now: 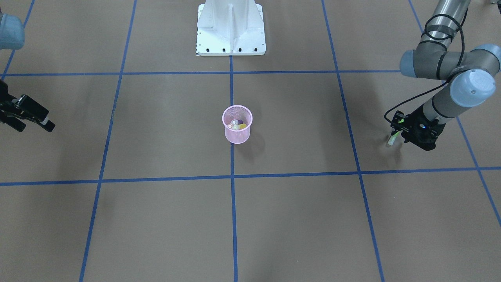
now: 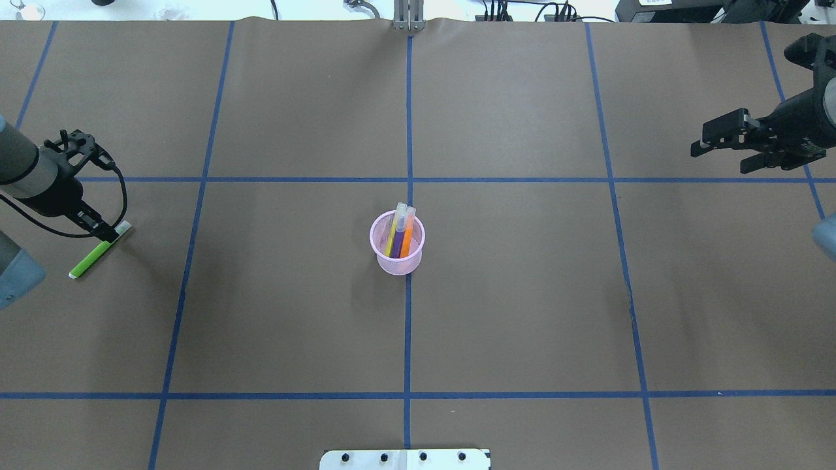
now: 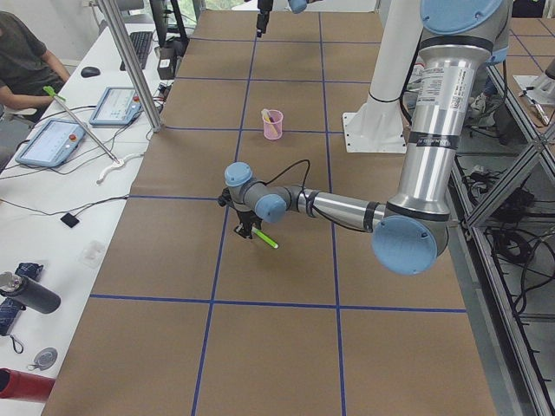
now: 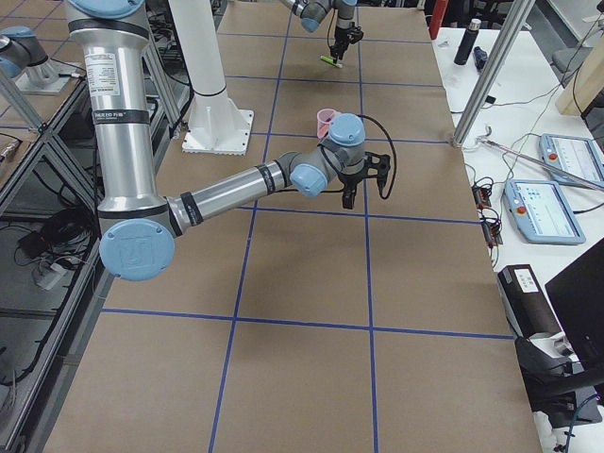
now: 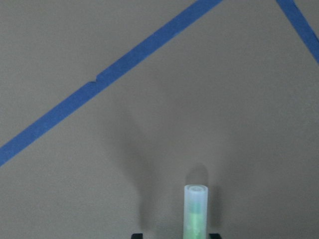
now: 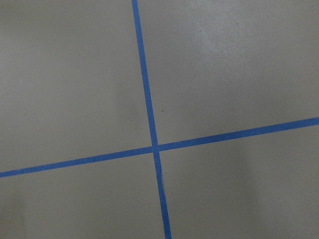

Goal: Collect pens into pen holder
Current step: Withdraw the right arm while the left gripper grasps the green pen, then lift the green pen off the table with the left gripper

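The pink mesh pen holder (image 2: 397,243) stands upright at the table's middle, also in the front view (image 1: 237,124). It holds a yellow pen (image 2: 394,234), a purple pen (image 2: 400,236) and an orange pen (image 2: 407,235). My left gripper (image 2: 110,234) is at the table's left side, closing on a bright green pen (image 2: 90,260). The pen lies flat on the table (image 1: 391,139); the left wrist view shows it (image 5: 195,211) between the fingers. My right gripper (image 2: 718,156) is open and empty, far right of the cup (image 1: 36,127).
The white robot pedestal (image 1: 231,27) stands on the near side of the cup. Blue tape lines (image 6: 149,119) grid the brown table. Beyond the far edge are metal posts (image 3: 130,69), a desk with tablets (image 3: 52,143) and a seated person (image 3: 22,61).
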Available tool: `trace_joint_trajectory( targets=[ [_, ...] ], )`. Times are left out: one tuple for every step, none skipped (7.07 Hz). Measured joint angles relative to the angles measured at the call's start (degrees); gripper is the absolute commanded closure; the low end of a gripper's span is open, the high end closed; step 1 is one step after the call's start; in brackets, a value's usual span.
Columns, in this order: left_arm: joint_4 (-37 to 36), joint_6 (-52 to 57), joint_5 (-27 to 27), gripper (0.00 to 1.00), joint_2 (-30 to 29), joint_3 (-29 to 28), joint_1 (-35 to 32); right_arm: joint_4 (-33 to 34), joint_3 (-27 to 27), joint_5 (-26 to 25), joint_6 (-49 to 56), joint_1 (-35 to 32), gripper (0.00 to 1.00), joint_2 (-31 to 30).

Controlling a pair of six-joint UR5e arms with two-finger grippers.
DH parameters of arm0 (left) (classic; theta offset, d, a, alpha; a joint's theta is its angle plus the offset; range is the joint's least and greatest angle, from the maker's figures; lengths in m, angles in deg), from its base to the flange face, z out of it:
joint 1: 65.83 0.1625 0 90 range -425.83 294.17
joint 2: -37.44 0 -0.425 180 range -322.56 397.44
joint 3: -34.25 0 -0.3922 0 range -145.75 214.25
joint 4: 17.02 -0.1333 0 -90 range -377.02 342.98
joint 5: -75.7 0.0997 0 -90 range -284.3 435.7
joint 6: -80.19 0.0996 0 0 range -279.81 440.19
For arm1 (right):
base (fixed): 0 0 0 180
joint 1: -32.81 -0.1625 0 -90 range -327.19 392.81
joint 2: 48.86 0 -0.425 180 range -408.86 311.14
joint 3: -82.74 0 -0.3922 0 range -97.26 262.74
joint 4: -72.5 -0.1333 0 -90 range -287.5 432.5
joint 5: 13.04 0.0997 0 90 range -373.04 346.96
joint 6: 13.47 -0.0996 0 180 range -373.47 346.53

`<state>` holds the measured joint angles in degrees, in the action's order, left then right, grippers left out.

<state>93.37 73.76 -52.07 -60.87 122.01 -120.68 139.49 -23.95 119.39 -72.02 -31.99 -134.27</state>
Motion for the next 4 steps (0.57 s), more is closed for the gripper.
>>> trace_joint_trajectory(
  targets=[
    [-0.56, 0.01, 0.04, 0.46, -0.25, 0.08, 0.00, -0.01, 0.07, -0.04, -0.13, 0.04, 0.02, 0.12],
    [-0.78, 0.02, 0.08, 0.46, -0.35, 0.11, 0.07, -0.02, 0.12, -0.05, -0.28, 0.08, 0.02, 0.25],
    [-0.85, 0.02, 0.23, 0.46, -0.37, 0.13, 0.31, -0.02, 0.15, -0.06, -0.37, 0.10, 0.02, 0.32],
    [-0.87, 0.07, 0.46, 0.46, -0.39, 0.16, 0.85, -0.02, 0.16, -0.08, -0.43, 0.11, 0.02, 0.37]
  ],
)
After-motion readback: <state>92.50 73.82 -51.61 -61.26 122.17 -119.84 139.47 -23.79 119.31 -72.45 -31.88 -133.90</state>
